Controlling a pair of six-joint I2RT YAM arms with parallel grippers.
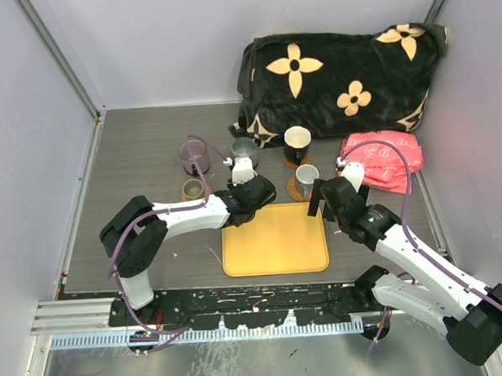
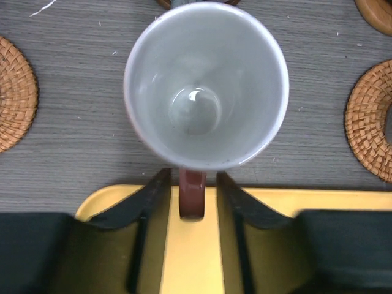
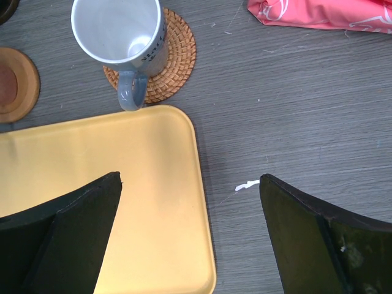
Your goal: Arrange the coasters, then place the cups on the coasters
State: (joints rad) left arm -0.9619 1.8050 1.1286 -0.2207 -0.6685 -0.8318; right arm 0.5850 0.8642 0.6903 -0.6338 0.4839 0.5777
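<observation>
Five cups point(image 1: 297, 142) showed overhead. Only the left wrist view revealed the left gripper point(image 2: 193, 177) slightly parted astride, not touching, the handle of the white cup point(image 2: 205, 86) just ahead, with two wicker coasters point(image 2: 15, 92) flanking. The right gripper point(image 3: 190, 178) gaped wide.

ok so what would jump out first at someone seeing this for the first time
The bright yellow tray in the near middle draws the eye first. Behind it at the back right lies a black blanket with big cream flowers, a pink bag just in front of it. In the left wrist view a white mug fills the picture, its brown handle between the slightly open left jaws.
</observation>
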